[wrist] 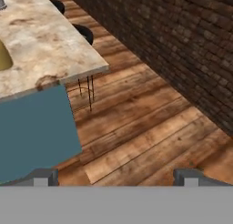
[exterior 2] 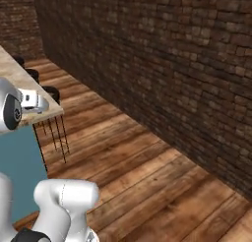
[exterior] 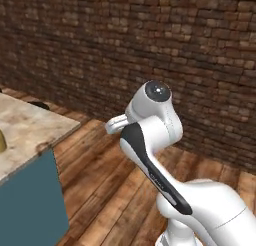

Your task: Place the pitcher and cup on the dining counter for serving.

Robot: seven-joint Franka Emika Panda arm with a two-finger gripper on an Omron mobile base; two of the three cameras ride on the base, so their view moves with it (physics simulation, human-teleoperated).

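1. Scene: simulated kitchen w/ dark brick wall (exterior 2: 172, 64) across the back and a wood plank floor (wrist: 145, 127). White robot arm (exterior: 160, 155) rises at lower right of the left base view.
2. Desk: the dining counter (wrist: 41, 50), beige marbled stone top w/ teal side panel, sits at upper left of the hand view; its corner also shows at left of the left base view and at left of the right base view. Black bar stools (wrist: 84, 34) stand along its far edge, by the wall side.
3. Pitcher: a mustard-yellow rounded shape (wrist: 3, 59) rests on the desk top at the far left edge of the hand view, mostly cut off by the frame; a sliver shows at the left edge of the left base view too. Likely the pitcher, but too little visible to be sure.
4. Cup: no green tumbler is visible on the part of the desk in frame, so its place can't be told.
5. Hand: the hand (wrist: 116, 177) is released, finger tips spread wide at bottom of the hand view w/ nothing between them. It hangs over bare floor, apart from the desk corner.
6. Progress, as a judgement: pitcher appears already set on the desk, so approx half done. Cup still to be fetched and placed; the empty hand fits that.
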